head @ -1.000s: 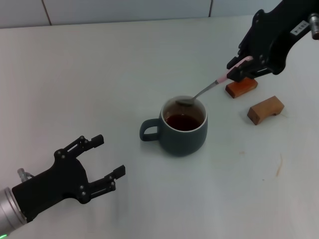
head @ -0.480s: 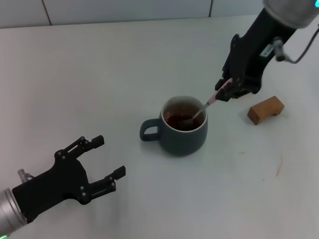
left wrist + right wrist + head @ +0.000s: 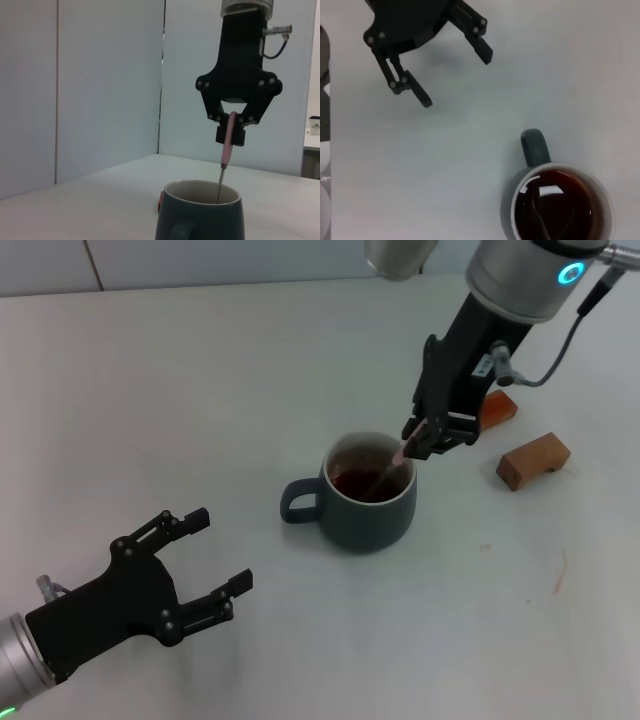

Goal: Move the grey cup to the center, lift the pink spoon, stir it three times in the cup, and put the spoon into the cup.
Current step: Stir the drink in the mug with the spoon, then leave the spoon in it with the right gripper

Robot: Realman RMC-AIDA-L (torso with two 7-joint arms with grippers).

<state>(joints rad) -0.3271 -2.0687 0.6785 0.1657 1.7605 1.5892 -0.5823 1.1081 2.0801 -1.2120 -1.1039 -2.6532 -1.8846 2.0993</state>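
Right gripper clamped on the pink spoon by its handle, directly over the grey cup. Spoon near upright below the fingers, bowl sunk in dark liquid. Left gripper spread wide, idle, well apart toward the cup's handle side.

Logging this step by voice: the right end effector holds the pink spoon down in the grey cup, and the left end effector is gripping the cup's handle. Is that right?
Not quite. The right end effector does hold the pink spoon down in the grey cup, but the left end effector is open and apart from the cup's handle, as the head view shows.
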